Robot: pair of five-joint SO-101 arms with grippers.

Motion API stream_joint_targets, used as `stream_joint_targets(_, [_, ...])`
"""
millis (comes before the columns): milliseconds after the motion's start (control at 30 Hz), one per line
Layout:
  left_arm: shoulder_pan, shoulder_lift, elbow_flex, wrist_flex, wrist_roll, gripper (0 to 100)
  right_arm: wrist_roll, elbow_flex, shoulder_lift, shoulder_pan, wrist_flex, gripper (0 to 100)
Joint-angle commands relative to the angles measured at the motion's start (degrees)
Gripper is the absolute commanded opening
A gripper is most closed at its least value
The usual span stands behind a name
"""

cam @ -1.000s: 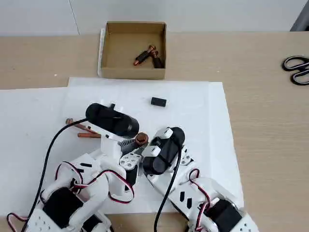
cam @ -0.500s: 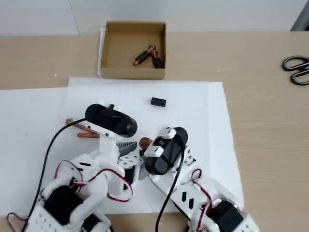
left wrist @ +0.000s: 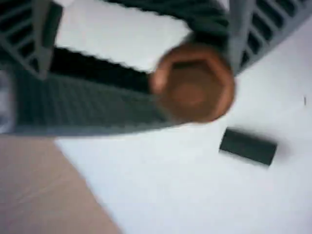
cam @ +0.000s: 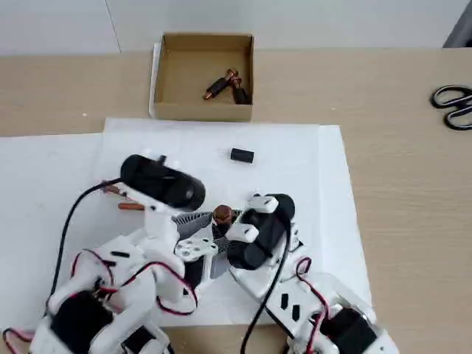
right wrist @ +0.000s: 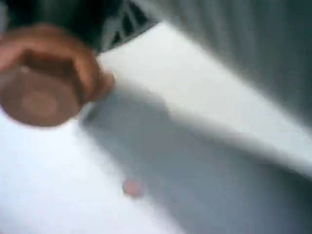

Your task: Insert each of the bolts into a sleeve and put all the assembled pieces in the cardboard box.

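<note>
From my station, the high view has both arms drawn in close over the white sheet, their wrists almost meeting near its middle. The right tool pinches a copper bolt. In the left wrist view the hexagonal head faces the camera with a ribbed grey finger on one side and another on the opposite side, spread open around it. Something dark sits just behind the head (I cannot tell whether it is a sleeve on the shank or only shadow). In the high view the bolt stands head-up, off the sheet, between the two wrists.

The right tool holds that bolt from the side away from the left arm. The right wrist view shows the copper head close by and badly blurred.

One black sleeve lies alone on the sheet, between the arms and the cardboard box, apart from both. Two loose bolts lie on the sheet just beside the left arm, partly hidden under its black camera housing. The box stands on the table just past the far edge of the sheet, and inside it, toward one corner, lie assembled pieces touching each other; two, as far as I can make out. A pair of scissors rests on the bare wood well away from everything.
</note>
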Motion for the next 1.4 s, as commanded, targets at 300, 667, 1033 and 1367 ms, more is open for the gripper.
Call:
stream_joint_targets(300, [-12.7,-0.4,-5.7,-4.9,-3.3,0,0.0,-1.2,-0.4,0.7,-1.3,0.4])
stream_joint_targets(667, [-31.6,-0.2,-12.8,-6.2,-3.3,0,-1.2,-0.8,1.3,6.6,2.2,0.3])
stream_joint_targets(1033, [-47.7,-0.3,-15.1,-2.7,-7.9,0,-5.7,-21.0,30.9,20.8,-3.4,0.3])
stream_joint_targets(1367, [-53.1,-0.4,-14.9,-1.3,-10.5,0,-9.8,-45.5,61.8,22.4,-6.9,0.3])
